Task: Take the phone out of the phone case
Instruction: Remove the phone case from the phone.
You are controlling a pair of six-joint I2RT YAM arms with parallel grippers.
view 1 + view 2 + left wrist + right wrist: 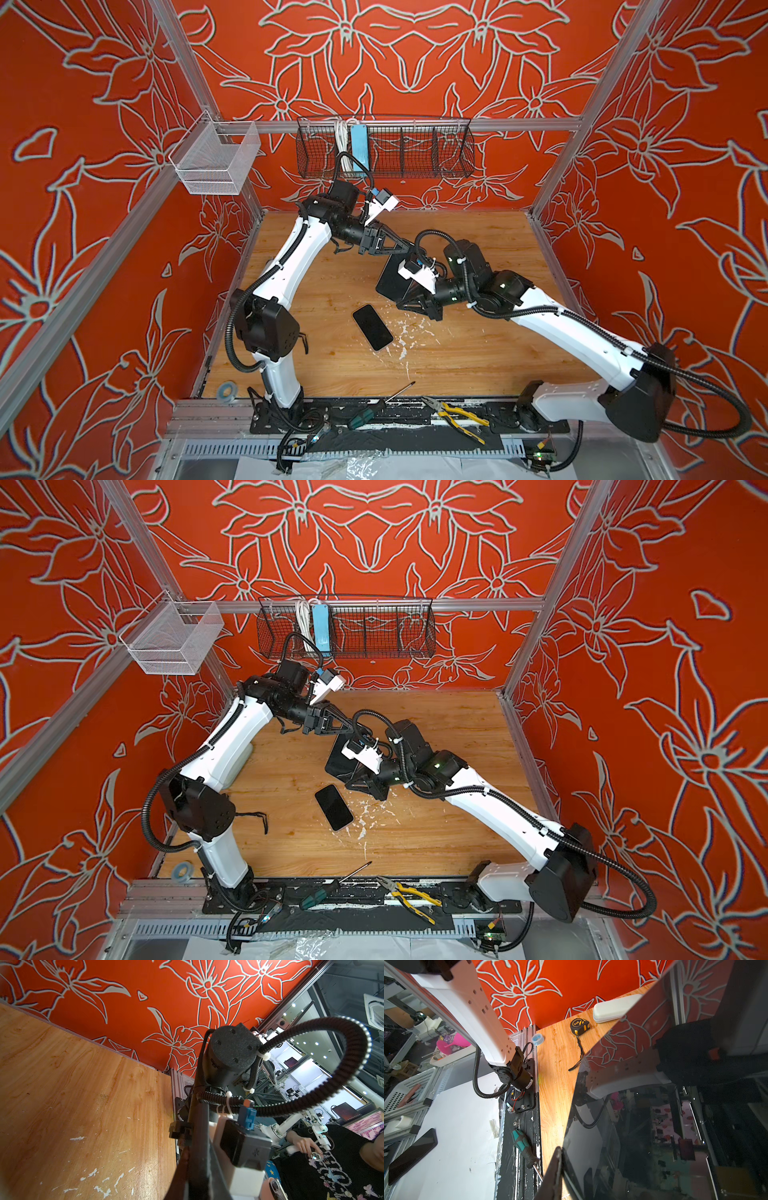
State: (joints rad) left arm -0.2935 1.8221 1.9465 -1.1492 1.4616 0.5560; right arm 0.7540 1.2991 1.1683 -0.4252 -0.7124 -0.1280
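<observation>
a: both jaws look pinched shut on the black slab (390, 279), left gripper (409, 248) far edge, right gripper (405, 302) near edge. phone (372, 327) lies flat on the table (478, 340) just beside, untouched.
b: slab's probably a phone still in its case (341, 759). we'd lower it level, clear of the other phone.

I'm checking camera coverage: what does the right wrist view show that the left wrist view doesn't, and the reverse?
Only right wrist: the yellow-and-black tape measure, teal-handled screwdriver, white oblong case, and the mirror-like face of the glossy black slab clamped in the right gripper. Only left wrist: a black butterfly-print shirt and white ceiling vent. Both: the wooden tabletop and red floral wall.
</observation>
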